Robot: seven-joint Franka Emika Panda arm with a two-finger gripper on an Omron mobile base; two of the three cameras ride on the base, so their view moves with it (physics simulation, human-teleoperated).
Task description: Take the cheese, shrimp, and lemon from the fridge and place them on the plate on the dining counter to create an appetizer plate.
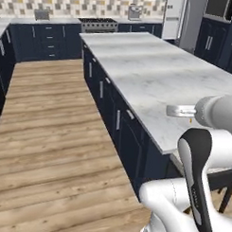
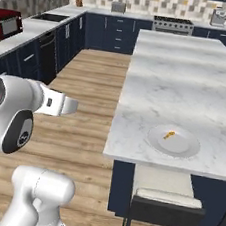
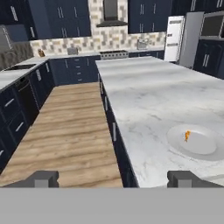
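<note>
One item plated, two left in the fridge

The shrimp (image 3: 187, 135) is seen lying on the plate (image 3: 205, 151), toward its 10 o'clock rim, at the near end of the dining counter (image 3: 148, 96). The gripper (image 3: 113, 178) is held released and empty, its jaws wide apart, at about 9 o'clock of the plate. The fridge (image 3: 174, 38) is seen far off at 1 o'clock with its door open; the cheese and lemon presumably remain inside, though that cannot be made out. The sliver is judged light enough to be knocked off the rim when the next item is set down. The counter edge could be clipped by the arm while the base is driven away.
</note>
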